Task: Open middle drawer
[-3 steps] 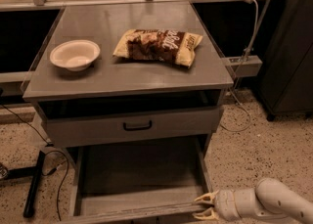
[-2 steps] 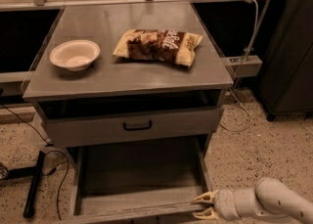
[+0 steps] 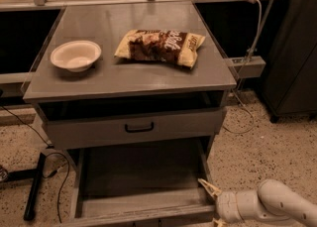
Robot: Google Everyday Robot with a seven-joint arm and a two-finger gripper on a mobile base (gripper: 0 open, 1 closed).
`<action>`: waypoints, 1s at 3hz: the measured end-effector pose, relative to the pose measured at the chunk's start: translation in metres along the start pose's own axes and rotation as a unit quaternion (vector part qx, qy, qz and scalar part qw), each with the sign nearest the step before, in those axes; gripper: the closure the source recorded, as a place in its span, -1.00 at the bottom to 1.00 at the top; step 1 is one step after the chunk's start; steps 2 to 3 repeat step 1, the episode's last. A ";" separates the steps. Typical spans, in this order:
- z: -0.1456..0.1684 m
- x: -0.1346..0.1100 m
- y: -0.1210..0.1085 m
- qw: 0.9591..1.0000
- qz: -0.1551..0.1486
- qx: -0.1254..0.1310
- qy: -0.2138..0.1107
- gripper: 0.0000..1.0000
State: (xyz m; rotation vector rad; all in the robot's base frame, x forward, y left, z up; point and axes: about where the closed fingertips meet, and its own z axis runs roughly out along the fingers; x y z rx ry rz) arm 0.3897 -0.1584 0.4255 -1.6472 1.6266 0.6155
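Since the cabinet point(image 3: 114, 80) has its middle drawer point(image 3: 138, 176) well out already, what remains is a clean finish and let-go.
The middle drawer sits pulled far forward beneath the shut drawer above point(image 3: 89, 133). Its deep tray is open to view and its front lies at the bottom edge of the view, with the handle hidden. On the cabinet top rest a bag point(image 3: 161, 46) and a bowl point(image 3: 75, 55). The gripper point(image 3: 212, 204) is low at the drawer's front right corner, just beside the rim, and its fingers look spread, holding nothing. I judge the opening almost or wholly done, so any last pull should run straight along the rails — a sideways tug from that corner could rack the tray. The gripper should back clear of the rim without hooking it, gently enough that bag and bowl stay put.
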 end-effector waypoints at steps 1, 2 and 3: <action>0.000 0.000 0.000 1.000 0.000 0.000 0.000 -1.00; 0.000 0.000 0.000 1.000 0.000 0.000 0.000 -1.00; 0.000 0.000 0.000 1.000 0.000 0.000 0.000 -1.00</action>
